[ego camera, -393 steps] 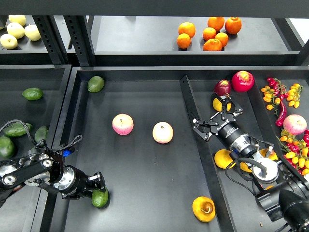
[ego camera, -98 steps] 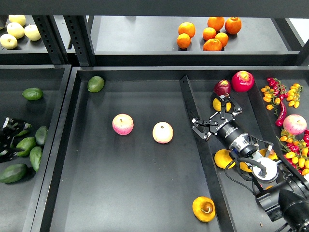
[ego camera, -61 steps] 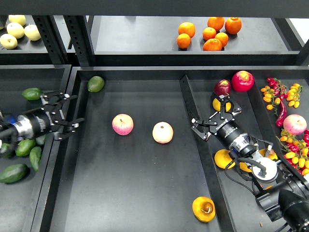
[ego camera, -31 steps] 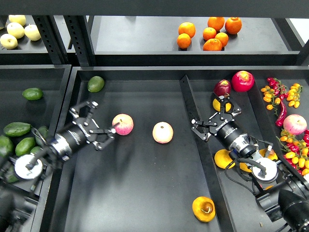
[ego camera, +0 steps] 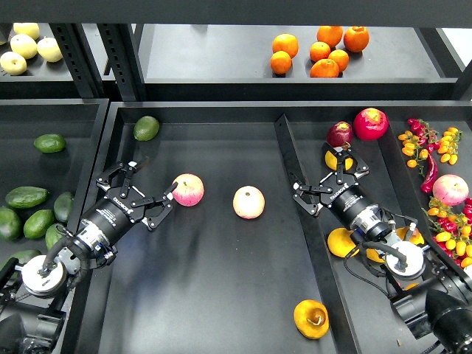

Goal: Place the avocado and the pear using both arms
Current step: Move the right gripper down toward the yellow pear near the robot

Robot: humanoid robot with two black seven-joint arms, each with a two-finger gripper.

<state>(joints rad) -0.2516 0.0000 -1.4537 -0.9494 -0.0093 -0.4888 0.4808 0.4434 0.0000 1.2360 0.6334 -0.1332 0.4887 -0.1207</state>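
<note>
While left gripper (ego camera: 140, 193) gapes empty beside apple (ego camera: 188, 189), right gripper (ego camera: 330, 181) spreads open near pear (ego camera: 338, 158); avocado (ego camera: 146, 127) apart.

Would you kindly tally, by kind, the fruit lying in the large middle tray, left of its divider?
apples: 2
avocado: 1
pear: 1
Total: 4
</note>
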